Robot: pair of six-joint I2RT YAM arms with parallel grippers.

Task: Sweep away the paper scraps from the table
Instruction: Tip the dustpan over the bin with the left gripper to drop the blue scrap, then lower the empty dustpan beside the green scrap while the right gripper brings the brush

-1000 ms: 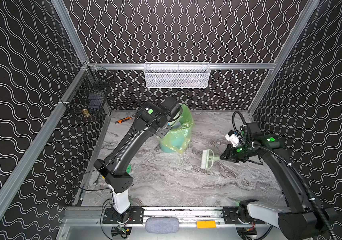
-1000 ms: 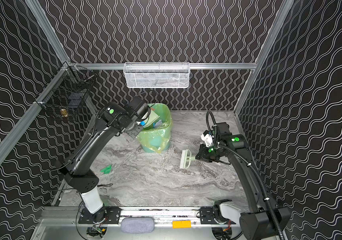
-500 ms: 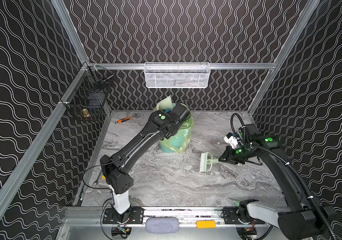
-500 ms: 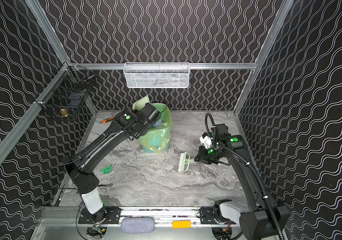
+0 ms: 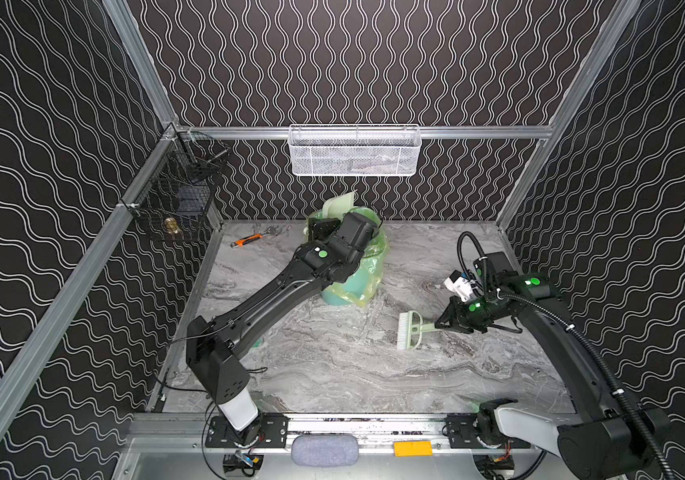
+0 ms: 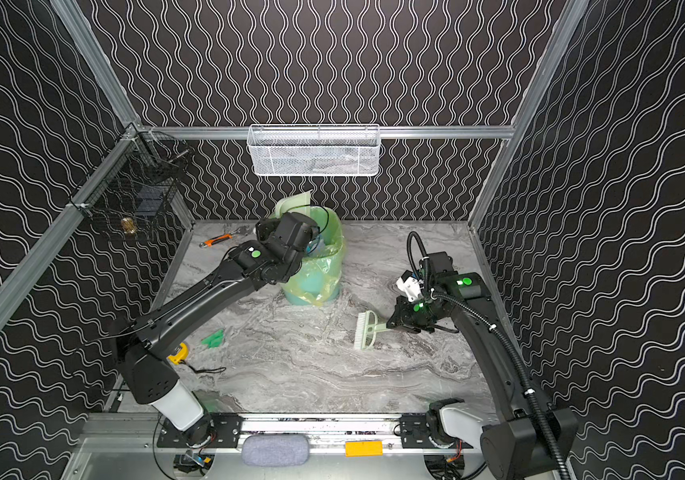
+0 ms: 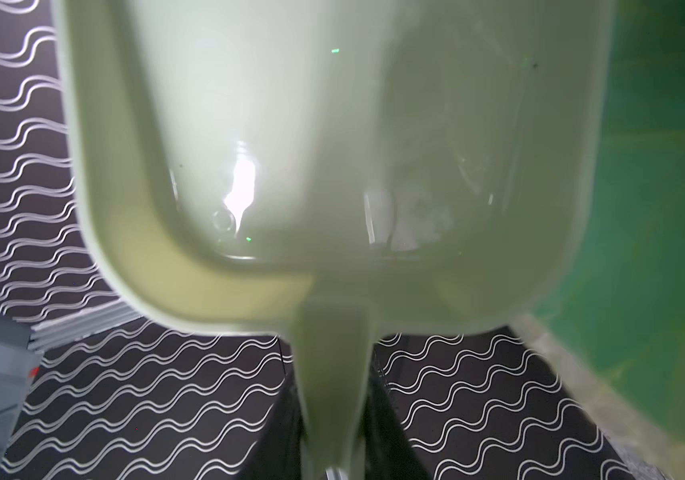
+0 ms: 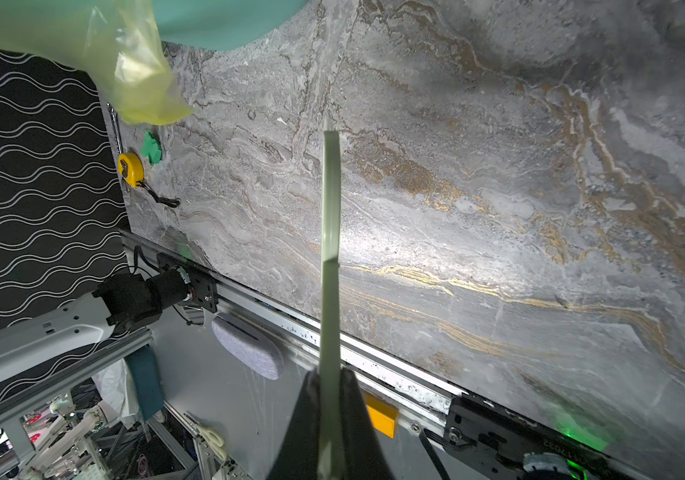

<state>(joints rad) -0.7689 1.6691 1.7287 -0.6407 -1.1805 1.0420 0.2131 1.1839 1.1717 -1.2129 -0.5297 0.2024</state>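
left claw (image 7: 334, 451) – clamped on dustpan (image 7: 332, 145) handle, at bin (image 5: 367, 266) | right claw (image 8: 328, 415) – clamped on brush (image 5: 409, 330) handle | green scrap (image 6: 213, 338) on table (image 6: 332, 374)

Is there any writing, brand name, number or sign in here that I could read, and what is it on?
No text here can be read in full.
Yellow tape measure: dark label on its face, too small to read.
Black arm mount: a short row of pale characters, blurred, not readable.
Orange tag: no writing shows on it.
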